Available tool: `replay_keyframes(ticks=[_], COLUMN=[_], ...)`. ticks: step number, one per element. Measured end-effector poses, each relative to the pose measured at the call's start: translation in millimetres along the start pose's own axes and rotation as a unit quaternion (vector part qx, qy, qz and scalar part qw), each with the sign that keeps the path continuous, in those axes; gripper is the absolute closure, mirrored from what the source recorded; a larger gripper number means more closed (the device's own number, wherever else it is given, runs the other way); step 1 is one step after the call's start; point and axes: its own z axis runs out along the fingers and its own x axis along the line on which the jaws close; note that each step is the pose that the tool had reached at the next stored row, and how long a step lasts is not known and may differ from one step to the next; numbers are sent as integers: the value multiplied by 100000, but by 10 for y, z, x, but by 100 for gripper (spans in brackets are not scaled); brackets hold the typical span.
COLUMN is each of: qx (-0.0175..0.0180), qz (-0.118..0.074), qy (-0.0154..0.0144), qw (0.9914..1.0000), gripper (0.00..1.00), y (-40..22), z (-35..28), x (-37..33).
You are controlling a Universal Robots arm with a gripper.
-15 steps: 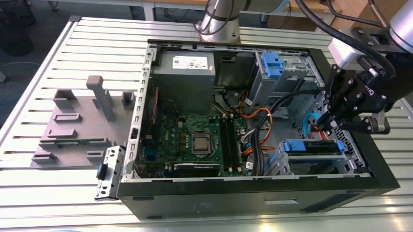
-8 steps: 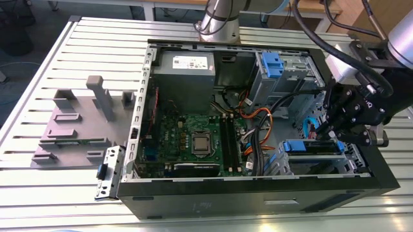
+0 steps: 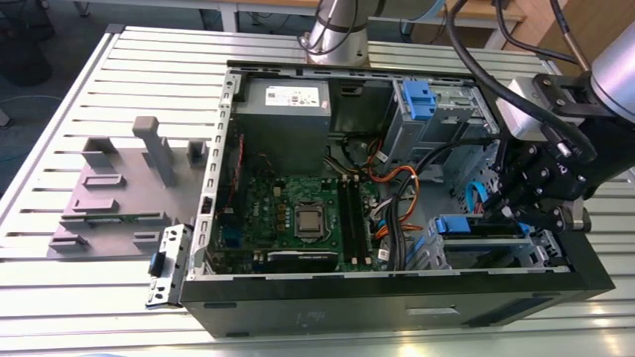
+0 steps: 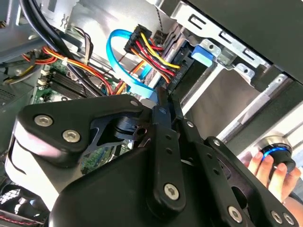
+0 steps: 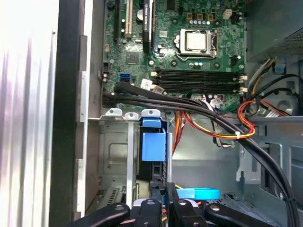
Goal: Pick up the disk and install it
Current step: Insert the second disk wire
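The disk (image 5: 153, 144) stands on edge in the drive bay (image 5: 116, 153), its blue frame toward the motherboard (image 5: 189, 56). The claw (image 5: 164, 187) is narrow, fingers nearly together, right at the disk; whether it grips is unclear.

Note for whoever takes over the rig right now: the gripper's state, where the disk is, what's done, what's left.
Gripper: near the top of the open black computer case, at the end of the flat disk in its bright blue plastic frame; whether it grips is unclear.
Disk: edge-on in the grey metal drive bay on the exterior view's right, off the slatted metal table.
Done: disk picked up and entered into the bay.
Left: full seating is not confirmed.
A person's hand rests by a round knob outside the case.
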Motion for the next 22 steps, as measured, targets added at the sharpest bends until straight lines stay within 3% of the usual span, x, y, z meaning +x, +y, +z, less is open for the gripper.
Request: replay_keyframes(ticks=[2,4,12,22], qx=[6,8,9,9], qz=[-41,-58,-75,-78], qy=[-736,-1078,-1377,-1453], qw=[99997,99994,99990,99989], gripper=[84,84,84,84], y=[0,0,-1,-2], z=[3,8,24,42], x=[3,11,61,72])
